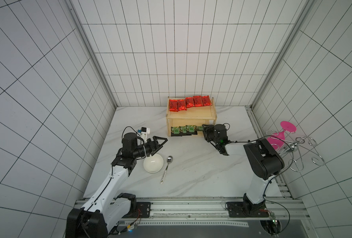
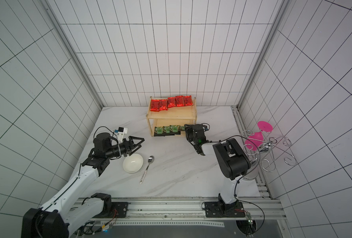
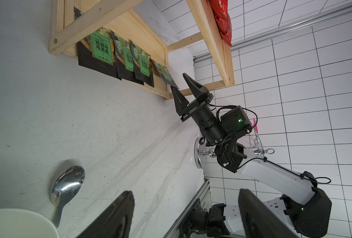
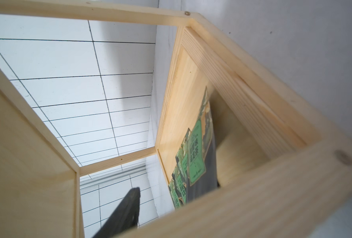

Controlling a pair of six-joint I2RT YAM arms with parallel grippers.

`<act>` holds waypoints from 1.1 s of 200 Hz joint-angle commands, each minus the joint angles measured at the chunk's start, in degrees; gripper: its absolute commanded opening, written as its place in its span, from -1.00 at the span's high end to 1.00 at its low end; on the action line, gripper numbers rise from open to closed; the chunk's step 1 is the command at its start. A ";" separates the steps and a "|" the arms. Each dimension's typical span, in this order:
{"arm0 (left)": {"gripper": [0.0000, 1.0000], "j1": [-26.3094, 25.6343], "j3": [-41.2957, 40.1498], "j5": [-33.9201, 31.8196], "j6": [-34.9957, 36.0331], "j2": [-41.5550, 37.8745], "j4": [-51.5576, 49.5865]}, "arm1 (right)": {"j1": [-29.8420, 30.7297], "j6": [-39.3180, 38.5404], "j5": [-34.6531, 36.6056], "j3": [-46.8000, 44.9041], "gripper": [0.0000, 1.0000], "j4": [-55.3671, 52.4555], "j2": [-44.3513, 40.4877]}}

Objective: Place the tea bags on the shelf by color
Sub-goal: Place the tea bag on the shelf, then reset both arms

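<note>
The shelf (image 1: 191, 117) of light wood stands at the back of the table. Several red tea bags (image 1: 189, 103) lie in a row on its top board. Several black tea bags with green labels (image 1: 183, 130) lie along the lower board's front edge. My right gripper (image 1: 203, 128) is at the right end of the lower board. In the left wrist view it (image 3: 178, 81) stands open, and the rightmost black tea bag (image 3: 163, 72) tilts with its corner at one fingertip. My left gripper (image 1: 164, 143) hangs open and empty above the table, left of the shelf.
A white bowl (image 1: 153, 163) sits under the left wrist, with a metal spoon (image 1: 167, 168) just right of it. A chrome wire rack (image 1: 298, 152) holding a pink glass (image 1: 282, 134) stands on the right, behind the right arm.
</note>
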 commanded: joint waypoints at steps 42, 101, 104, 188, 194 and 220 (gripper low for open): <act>-0.66 1.26 -0.84 -0.27 0.35 -0.34 1.24 | 0.28 -3.76 -0.12 2.96 -0.12 -12.52 -3.84; -0.66 1.93 2.37 -7.91 2.43 -0.72 -6.32 | 2.90 -7.27 -3.33 -2.85 -0.19 -14.47 -11.05; -0.66 1.97 2.65 -8.64 2.76 -0.97 -7.05 | 3.21 -8.22 -3.25 -3.18 -0.20 -15.04 -11.99; -0.83 -14.74 7.06 -56.15 15.75 -12.10 -20.47 | 24.60 -55.52 29.76 -25.95 -0.74 -30.97 -57.62; -0.85 -14.66 6.12 -59.33 17.40 -13.36 -20.19 | 24.55 -58.49 32.78 -26.59 -0.77 -32.33 -60.84; -0.83 -14.53 -2.10 -75.95 33.22 -19.13 -9.38 | 21.37 -82.17 45.21 -33.79 -0.85 -17.91 -69.81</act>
